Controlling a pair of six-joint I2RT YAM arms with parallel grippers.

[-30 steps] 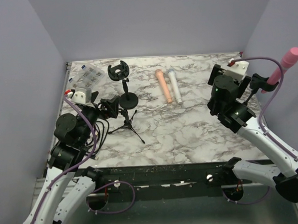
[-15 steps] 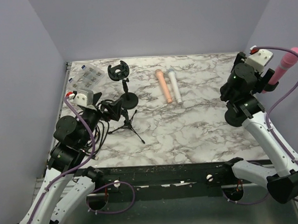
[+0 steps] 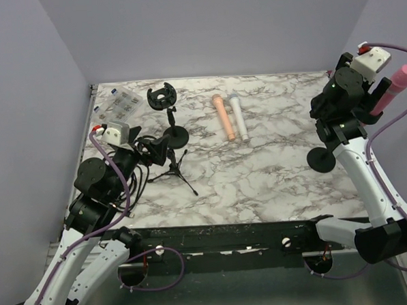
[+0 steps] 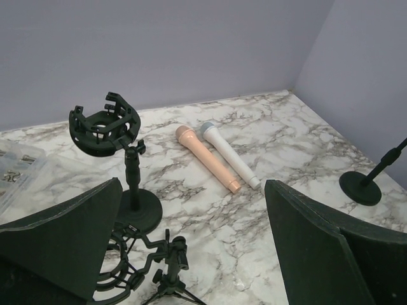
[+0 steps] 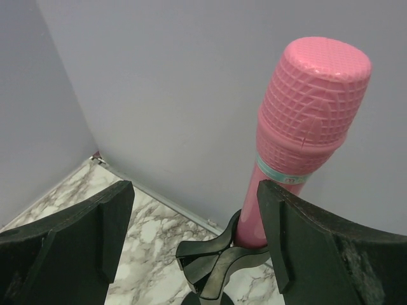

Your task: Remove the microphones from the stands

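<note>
A pink microphone (image 3: 398, 84) sits tilted in the black clip (image 5: 222, 260) of a stand whose round base (image 3: 322, 160) rests at the table's right side. My right gripper (image 3: 367, 104) is raised beside the microphone. In the right wrist view it (image 5: 194, 213) is open, with the pink microphone (image 5: 305, 127) just inside the right finger (image 5: 305, 254) and not clamped. My left gripper (image 3: 155, 149) is open and empty at the left, over a small tripod stand (image 3: 174, 169). In the left wrist view it (image 4: 191, 216) holds nothing.
A peach microphone (image 3: 223, 117) and a white microphone (image 3: 238, 116) lie side by side at the back middle. A black stand with an empty shock mount (image 3: 163, 96) stands at the back left. A clear plastic box (image 3: 119, 102) lies in the back left corner. The right wall is close behind the pink microphone.
My right arm has risen and swung back and to the right, bringing its open gripper up beside the pink microphone. The stand base is now uncovered. The left arm has barely moved.
</note>
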